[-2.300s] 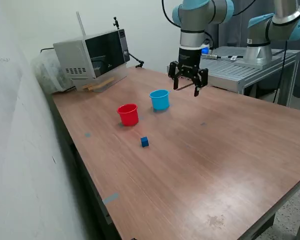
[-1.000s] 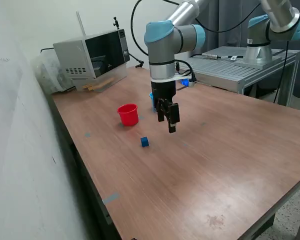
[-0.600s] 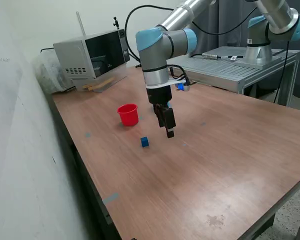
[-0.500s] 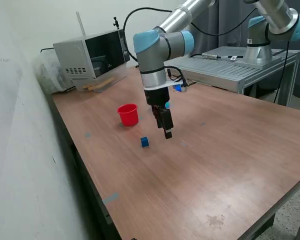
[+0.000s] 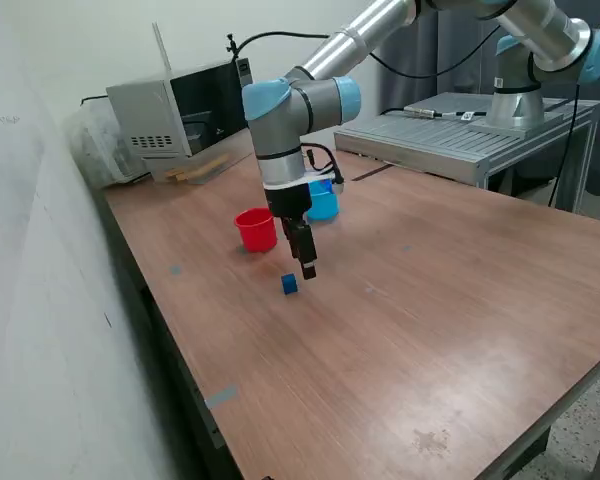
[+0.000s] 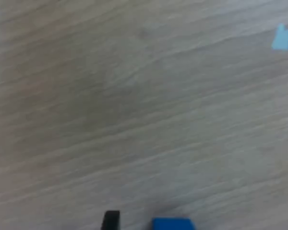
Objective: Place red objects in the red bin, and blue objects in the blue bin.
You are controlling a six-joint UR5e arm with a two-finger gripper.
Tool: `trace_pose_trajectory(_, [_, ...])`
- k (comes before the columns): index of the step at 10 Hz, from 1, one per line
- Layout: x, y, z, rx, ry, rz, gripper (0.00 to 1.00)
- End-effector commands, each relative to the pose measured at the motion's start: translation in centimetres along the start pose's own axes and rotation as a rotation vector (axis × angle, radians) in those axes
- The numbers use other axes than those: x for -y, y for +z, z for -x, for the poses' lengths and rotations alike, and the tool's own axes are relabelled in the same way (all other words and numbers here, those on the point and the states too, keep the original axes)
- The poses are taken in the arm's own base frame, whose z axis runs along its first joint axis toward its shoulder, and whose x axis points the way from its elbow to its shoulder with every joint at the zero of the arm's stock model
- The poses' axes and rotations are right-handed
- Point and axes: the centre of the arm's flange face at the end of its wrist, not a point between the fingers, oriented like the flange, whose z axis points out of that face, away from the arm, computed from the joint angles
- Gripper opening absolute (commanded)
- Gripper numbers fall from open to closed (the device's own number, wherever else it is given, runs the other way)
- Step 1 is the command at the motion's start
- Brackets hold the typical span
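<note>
One dark blue cube (image 5: pixel 289 285), one red cup (image 5: pixel 256 229), one light blue cup (image 5: pixel 322 203); gripper (image 5: pixel 307 271) spread wide, empty, just beside cube.

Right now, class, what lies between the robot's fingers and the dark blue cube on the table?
Nothing. In the exterior view the gripper hangs just beside the blue cube, with only bare wooden table between them.

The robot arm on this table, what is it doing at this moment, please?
The arm's gripper hangs just above the wooden table, close beside a small dark blue cube and not touching it. The wrist view shows the fingers apart and nothing held between them. The red cup and light blue cup stand behind.
</note>
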Motion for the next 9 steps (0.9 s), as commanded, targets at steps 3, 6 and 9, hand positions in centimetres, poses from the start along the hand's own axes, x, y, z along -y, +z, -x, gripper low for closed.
trace_pose_trajectory(3, [-0.2,1.0,-0.6,0.049,-0.100,0.010,1.00])
trace_pose_trajectory(6, [-0.3,2.0,-1.7,0.047,-0.112,0.011,1.00])
trace_pose_trajectory(9, [-0.9,2.3,-2.0,0.045,-0.118,0.023,1.00])
